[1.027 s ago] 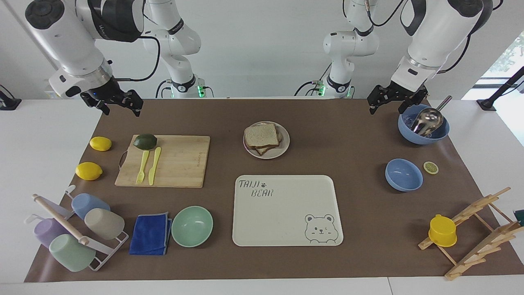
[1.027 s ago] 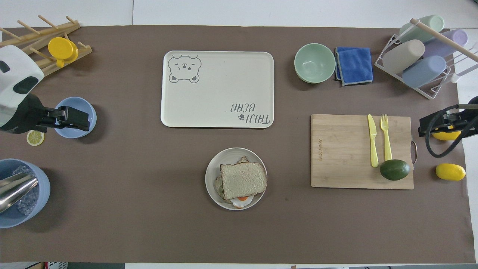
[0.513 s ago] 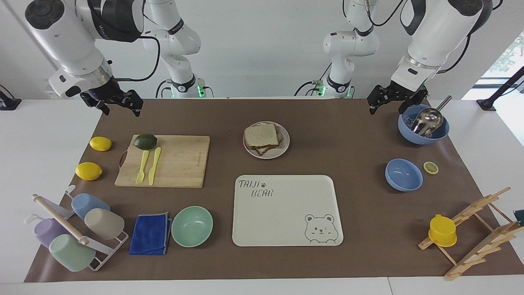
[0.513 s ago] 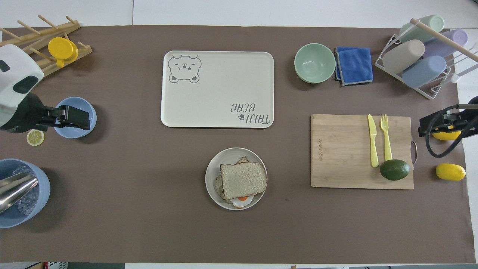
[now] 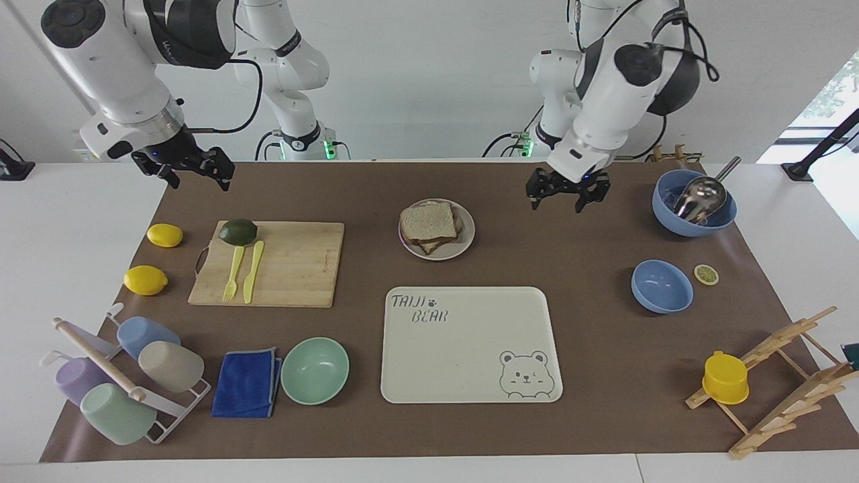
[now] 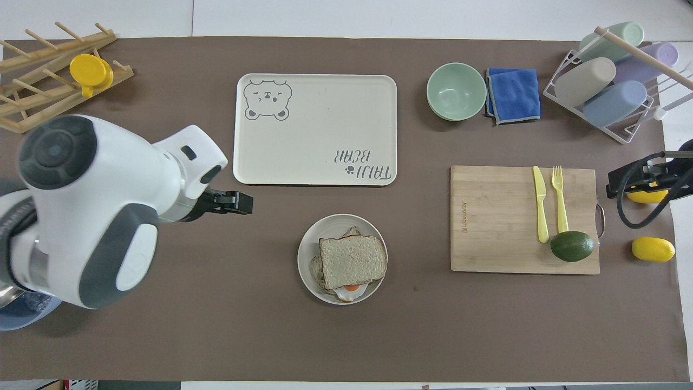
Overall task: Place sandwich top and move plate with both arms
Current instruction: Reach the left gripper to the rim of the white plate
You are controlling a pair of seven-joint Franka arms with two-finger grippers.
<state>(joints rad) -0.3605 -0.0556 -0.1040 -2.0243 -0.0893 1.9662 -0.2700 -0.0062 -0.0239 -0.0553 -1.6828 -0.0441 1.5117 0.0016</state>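
Toward the right arm's end of the table, the right gripper (image 5: 200,180) hangs in the air over the edge of the brown mat (image 5: 590,349), above one of the two lemons (image 5: 165,235). Its fingers are spread wide and it has hold of nothing; this arm waits. Beside the lemons lies a wooden cutting board (image 5: 295,265) with an avocado (image 5: 237,231), a yellow fork (image 5: 232,275) and a yellow knife (image 5: 254,272) on it. Farther from the robots stand a cup rack (image 5: 127,379), a folded blue cloth (image 5: 247,382) and a mint-green bowl (image 5: 315,370).

At mid-table sits the plate (image 5: 466,243), near the robots. The sandwich top (image 5: 428,220) already lies on the stack on the plate, slightly askew, and in the overhead view a fried egg (image 6: 351,292) peeks out beneath it on the robots' side. Farther from the robots than the plate, and apart from it, lies the cream bear-printed tray (image 5: 470,349).

Next comes the left gripper (image 5: 557,201), raised over bare mat beside the plate, toward the left arm's end. Its fingers are also wide apart and it is empty, touching nothing.

At the left arm's end are a blue bowl (image 5: 691,225) holding a metal scoop (image 5: 701,198), a second blue bowl (image 5: 662,286), a lemon slice (image 5: 706,274), and a wooden rack (image 5: 785,376) bearing a yellow cup (image 5: 725,378).
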